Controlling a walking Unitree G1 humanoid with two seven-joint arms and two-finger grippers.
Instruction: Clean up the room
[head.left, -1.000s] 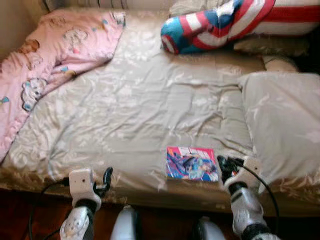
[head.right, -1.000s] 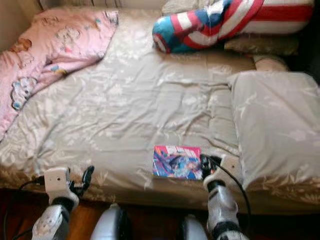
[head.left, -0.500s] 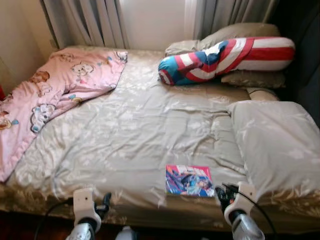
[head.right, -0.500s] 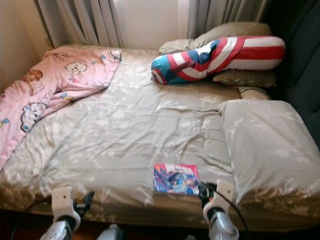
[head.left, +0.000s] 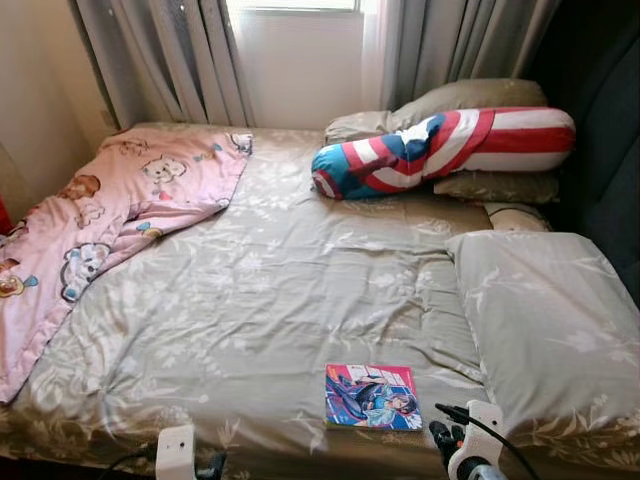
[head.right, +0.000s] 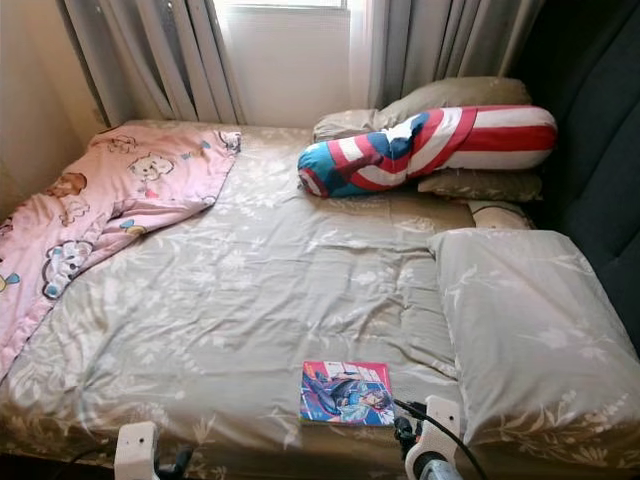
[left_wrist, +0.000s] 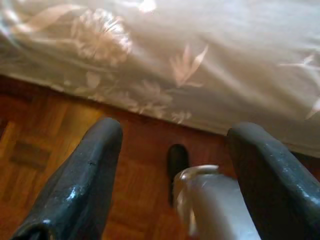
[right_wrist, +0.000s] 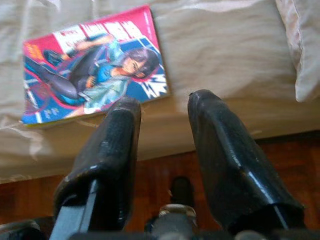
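Right tool (right_wrist: 165, 112) hung at the near edge of the bed (head.left: 280, 290), its two black fingers (right_wrist: 107, 150) set apart with nothing between them. Just beyond its tips lay the comic book (right_wrist: 92, 82), flat on the beige flowered bedspread and close to the bed's front edge; tool and book were near each other but not touching. From the head camera the book (head.left: 372, 397) sat a little to the robot's left of that tool (head.left: 445, 440), between it and the middle of the bed's near side.

The book's cover was bright: a red band with white lettering along one edge, and a drawn figure with dark hair in blue and teal against blue and red shapes. The lettering was too small to read.

Left tool (left_wrist: 172, 150) hovered lower down by the front of the bed, fingers wide apart and empty, over wooden parquet floor (left_wrist: 50, 145) with the bedspread's hem hanging beyond it. In the head views both arms were cut off by the bottom edge, so little more than their white wrist housings appeared.

Farther out, a large beige pillow (head.left: 545, 320) lay to the right of the book, a pink cartoon blanket (head.left: 120, 220) covered the far left corner, and a red, white and blue bolster (head.left: 440, 150) rested against pillows near the curtains (head.left: 170, 60).
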